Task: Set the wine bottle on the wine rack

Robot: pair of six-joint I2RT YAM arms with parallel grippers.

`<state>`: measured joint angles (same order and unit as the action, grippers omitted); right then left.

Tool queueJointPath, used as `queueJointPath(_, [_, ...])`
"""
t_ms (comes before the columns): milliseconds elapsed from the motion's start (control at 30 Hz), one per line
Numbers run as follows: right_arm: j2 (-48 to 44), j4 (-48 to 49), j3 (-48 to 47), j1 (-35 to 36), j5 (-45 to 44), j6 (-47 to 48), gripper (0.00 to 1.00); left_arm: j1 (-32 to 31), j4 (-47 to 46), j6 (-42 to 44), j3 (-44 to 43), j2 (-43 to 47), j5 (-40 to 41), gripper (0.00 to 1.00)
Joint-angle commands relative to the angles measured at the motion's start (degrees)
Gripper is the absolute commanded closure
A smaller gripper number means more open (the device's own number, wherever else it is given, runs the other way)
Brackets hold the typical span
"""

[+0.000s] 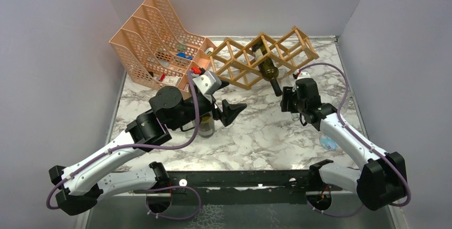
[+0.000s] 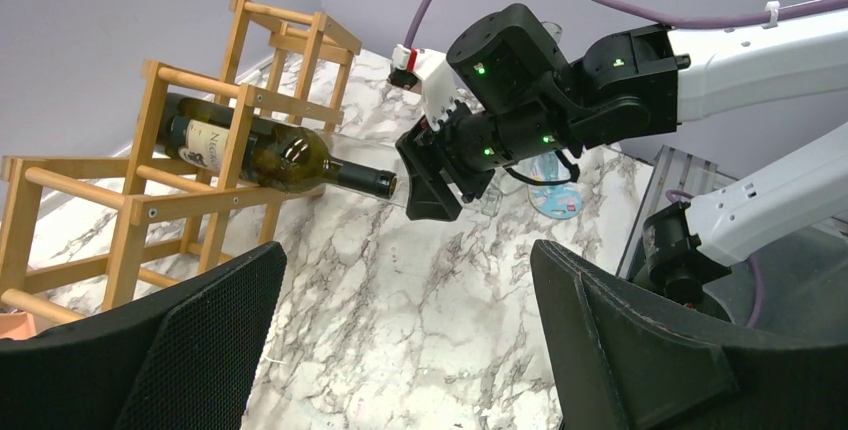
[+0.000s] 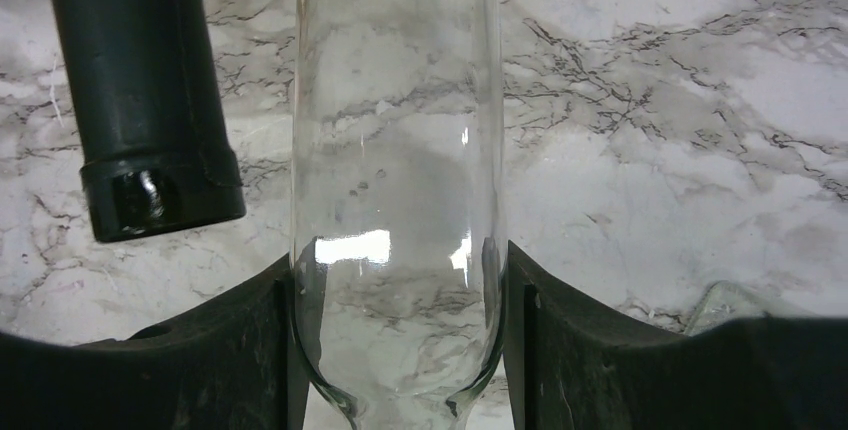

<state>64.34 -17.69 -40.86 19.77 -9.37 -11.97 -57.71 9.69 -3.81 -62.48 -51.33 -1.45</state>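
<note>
White-and-grey marble-look tabletop [image 1: 266, 138], boxed in by plain lavender-grey walls [image 1: 240, 0] on three sides. At the back left there's a peach perforated plastic file organizer [image 1: 154, 37], and just beside it the light-brown wooden lattice wine rack [image 2: 130, 212]. The dark green glass wine bottle [image 2: 290, 160] is lying in one of the rack's cells, neck poking out toward the arms. Its white label [image 2: 205, 145] starts with "Neg"; a slat covers the rest.

The right gripper [image 3: 397, 280] sits right next to that neck, pinching a clear glass vessel [image 3: 395, 100], with both fingers against the glass. The left gripper [image 2: 405, 280] hangs over the tabletop spread wide, nothing in it.
</note>
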Motion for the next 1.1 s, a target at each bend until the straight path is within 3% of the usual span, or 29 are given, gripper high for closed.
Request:
queueJointPath(0, [0.3,5.9,-1.7,-1.9,-1.3,1.5,0.99,0.1,0.5,0.3,-1.0,0.2,0.6,0.01])
queueJointPath(367, [4.8,8.9,-4.3,-5.8,8.8,8.2,0.99,0.1,0.7,0.2,-2.1,-0.7,-0.6,0.01])
queueJointPath(700, [11.5,13.2,-7.7,-7.4,11.8,8.6,0.99,0.1,1.1,-0.8,-2.7,-0.7,-0.6,0.01])
queueJointPath(1067, [18.1,25.9,-7.0,-7.4,13.9,6.7,0.99,0.1,1.6,-1.8,-3.4,-0.8,0.0,0.01])
